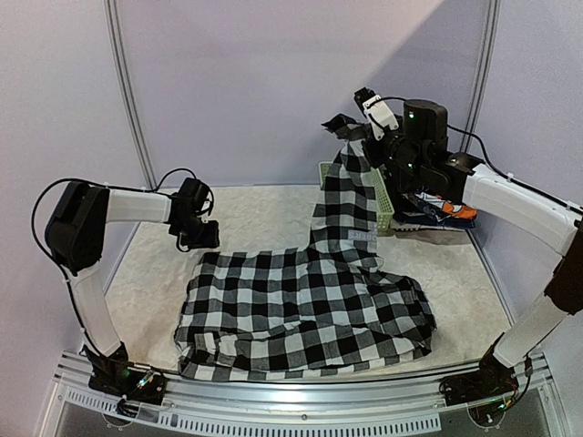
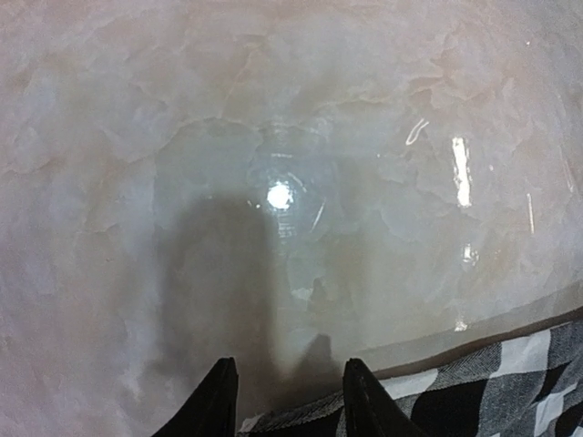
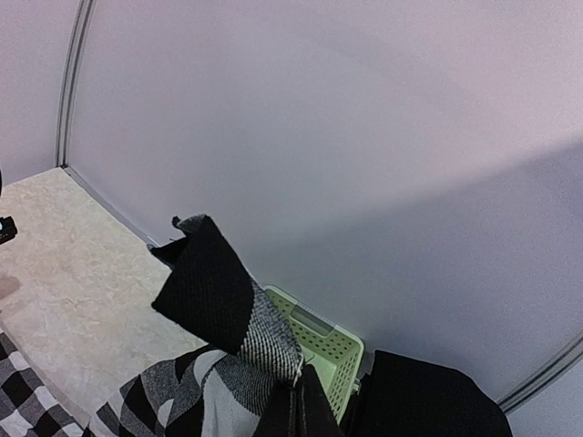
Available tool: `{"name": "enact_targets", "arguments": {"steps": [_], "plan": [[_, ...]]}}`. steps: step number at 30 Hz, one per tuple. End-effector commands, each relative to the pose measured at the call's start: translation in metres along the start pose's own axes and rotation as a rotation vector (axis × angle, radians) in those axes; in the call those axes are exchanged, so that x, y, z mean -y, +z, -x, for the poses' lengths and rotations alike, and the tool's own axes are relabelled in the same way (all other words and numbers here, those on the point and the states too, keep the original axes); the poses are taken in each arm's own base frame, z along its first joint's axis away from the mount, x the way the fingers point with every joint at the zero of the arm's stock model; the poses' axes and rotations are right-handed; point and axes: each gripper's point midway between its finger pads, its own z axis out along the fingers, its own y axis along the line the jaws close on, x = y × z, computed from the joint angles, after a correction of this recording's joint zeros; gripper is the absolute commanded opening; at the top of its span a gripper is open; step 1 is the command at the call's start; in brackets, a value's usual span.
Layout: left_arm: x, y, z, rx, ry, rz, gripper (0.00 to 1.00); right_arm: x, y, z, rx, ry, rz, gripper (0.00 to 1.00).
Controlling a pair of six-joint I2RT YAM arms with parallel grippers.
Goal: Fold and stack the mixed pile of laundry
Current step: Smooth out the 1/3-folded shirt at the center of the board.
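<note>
The right gripper (image 3: 296, 405) pinches a corner of the checked shirt (image 1: 301, 309) high at far right; the rest lies spread near. The left gripper (image 2: 290, 401) hovers part-open and empty by its left edge. The lifted cloth may snag the basket (image 1: 389, 208).

Left arm (image 1: 127, 206) reaches forward, low. Left gripper (image 1: 202, 238) points down, jaws parted. Right arm (image 1: 512, 202) is lifted high. Right gripper (image 1: 353, 135) is clamped on the shirt (image 1: 310, 300).
</note>
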Motion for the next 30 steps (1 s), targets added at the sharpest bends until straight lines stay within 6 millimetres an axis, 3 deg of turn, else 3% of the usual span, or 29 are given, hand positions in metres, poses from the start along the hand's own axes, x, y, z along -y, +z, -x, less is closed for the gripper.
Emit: {"name": "enact_targets", "arguments": {"steps": [1,6,11,17,20,24,30], "plan": [[-0.006,0.009,-0.017,-0.058,-0.026,0.004,0.41,0.003,-0.005,0.001,0.002,0.019,-0.004,0.00],[-0.005,0.011,-0.029,-0.090,-0.042,-0.009,0.39,0.002,-0.005,0.000,0.000,0.023,-0.001,0.00],[-0.017,0.018,-0.035,-0.103,-0.042,0.070,0.33,0.000,-0.005,0.000,0.000,0.030,0.011,0.00],[-0.012,0.028,-0.036,-0.095,-0.047,0.046,0.07,-0.001,-0.005,0.000,0.000,0.035,0.017,0.00],[-0.009,0.028,-0.035,-0.094,-0.046,0.032,0.00,-0.002,-0.005,-0.003,-0.005,0.037,0.019,0.00],[-0.003,0.015,-0.022,-0.046,-0.051,-0.003,0.00,-0.004,-0.005,-0.003,-0.004,0.033,0.028,0.00],[0.003,-0.033,0.002,0.089,-0.028,-0.036,0.00,-0.001,-0.018,0.014,0.031,0.012,0.058,0.00]]}}
